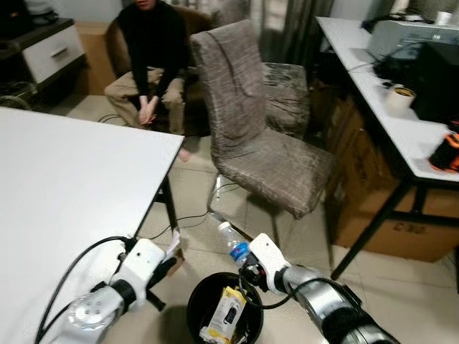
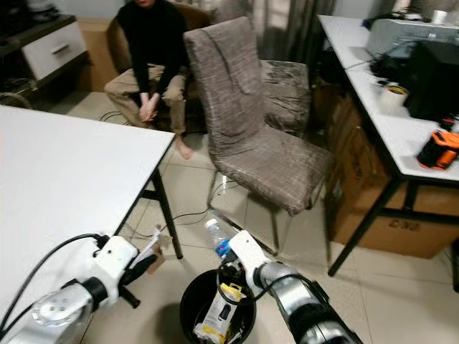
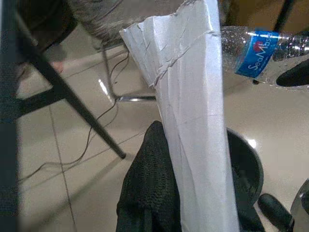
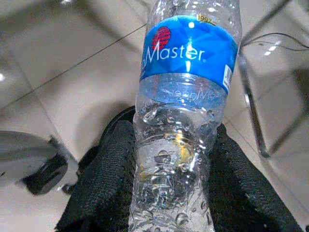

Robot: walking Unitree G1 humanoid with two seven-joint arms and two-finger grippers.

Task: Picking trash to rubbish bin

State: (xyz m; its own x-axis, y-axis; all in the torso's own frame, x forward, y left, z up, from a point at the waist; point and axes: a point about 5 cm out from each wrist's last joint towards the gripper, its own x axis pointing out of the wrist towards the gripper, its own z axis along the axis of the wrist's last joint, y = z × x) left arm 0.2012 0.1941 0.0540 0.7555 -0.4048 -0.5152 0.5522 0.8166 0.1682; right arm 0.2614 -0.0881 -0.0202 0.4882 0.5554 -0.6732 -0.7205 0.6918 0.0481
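A large white rectangular table (image 1: 64, 186) is seen at the robot's left, with a brown fabric-covered chair (image 1: 247, 122) ahead and a seated person (image 1: 147, 54) beyond it. A round black rubbish bin (image 1: 204, 297), holding a yellow-and-white packet (image 1: 226, 312), is placed on the floor between the two arms. A clear plastic water bottle with a blue label (image 4: 181, 101) is clamped in the right gripper (image 1: 245, 274) just above the bin's rim. A creased strip of white paper (image 3: 193, 121) is pinched in the left gripper (image 1: 171, 264) beside the bin.

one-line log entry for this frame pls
right gripper: shut on water bottle, above black bin | left gripper: shut on white paper, beside bin | bin: yellow packet inside
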